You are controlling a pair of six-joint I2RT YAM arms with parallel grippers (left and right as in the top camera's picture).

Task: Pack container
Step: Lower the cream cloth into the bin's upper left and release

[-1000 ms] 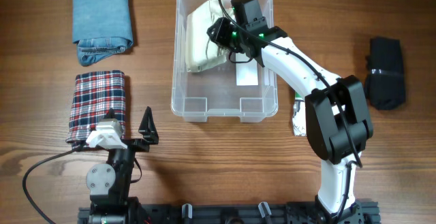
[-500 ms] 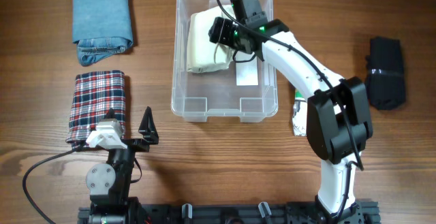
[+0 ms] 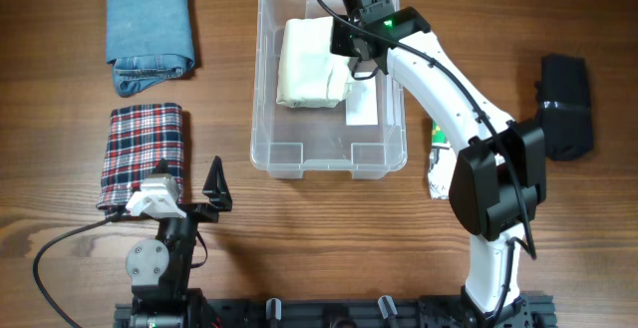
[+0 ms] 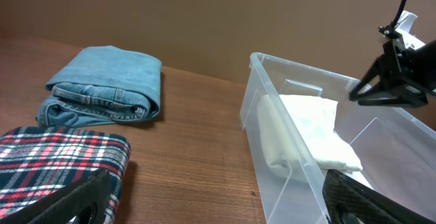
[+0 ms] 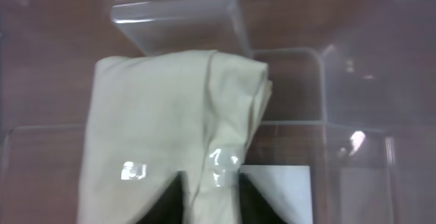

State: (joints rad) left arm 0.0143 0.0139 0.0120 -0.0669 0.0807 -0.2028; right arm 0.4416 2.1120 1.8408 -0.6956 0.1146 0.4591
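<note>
The clear container (image 3: 255, 89) stands at the back middle of the table, with a white label (image 3: 362, 109) on its floor. A folded cream garment (image 3: 309, 64) lies flat in its far half, also seen in the left wrist view (image 4: 306, 129) and below the right wrist camera (image 5: 157, 129). My right gripper (image 3: 349, 49) hovers over the garment's right edge inside the container. Its fingertips (image 5: 178, 183) stand a narrow gap apart with cream cloth showing between them; a grip cannot be made out. My left gripper (image 3: 184, 190) rests wide open near the front left, holding nothing.
Folded blue jeans (image 3: 150, 34) lie at the back left, a folded plaid shirt (image 3: 143, 154) just in front of them beside the left gripper. A black folded garment (image 3: 563, 104) lies at the far right. A small green-and-white packet (image 3: 437, 168) sits right of the container.
The right gripper has drawn back toward the container's far wall. The cream garment has gone from tilted to lying square and flat. The left arm has not moved.
</note>
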